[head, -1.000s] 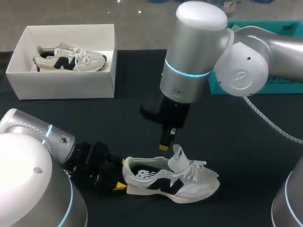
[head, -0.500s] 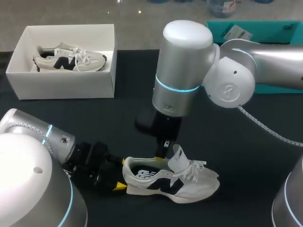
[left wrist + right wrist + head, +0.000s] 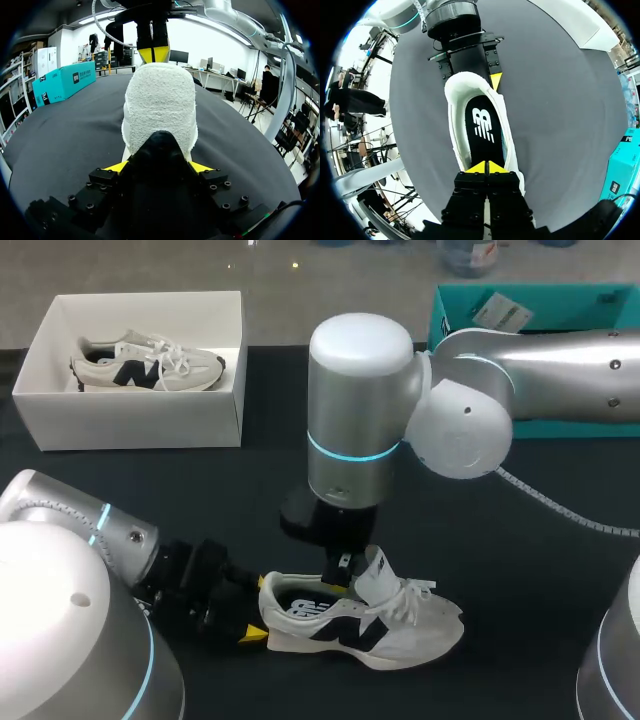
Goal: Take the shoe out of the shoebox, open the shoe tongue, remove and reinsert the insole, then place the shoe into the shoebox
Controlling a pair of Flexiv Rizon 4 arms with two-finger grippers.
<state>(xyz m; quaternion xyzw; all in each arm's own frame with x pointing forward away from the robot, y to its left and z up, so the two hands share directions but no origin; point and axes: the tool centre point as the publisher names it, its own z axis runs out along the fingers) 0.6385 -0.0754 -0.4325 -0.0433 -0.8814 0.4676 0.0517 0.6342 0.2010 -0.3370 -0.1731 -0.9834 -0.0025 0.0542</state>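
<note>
A white shoe with a dark logo lies on its sole on the black table, its tongue pulled upright. My left gripper holds the heel, with a yellow fingertip on either side of it. My right gripper hangs shut just over the shoe's opening, its tips together above the black insole near the tongue end. The right gripper shows beyond the heel in the left wrist view. Nothing is visible between its tips.
An open white shoebox stands at the back left with a second white shoe inside. A teal box sits at the back right. The right arm's big elbow hangs over the table's middle.
My right arm has swung left and down, bringing its shut gripper from above the shoe to the shoe's opening. The left arm and the shoe have stayed put.
</note>
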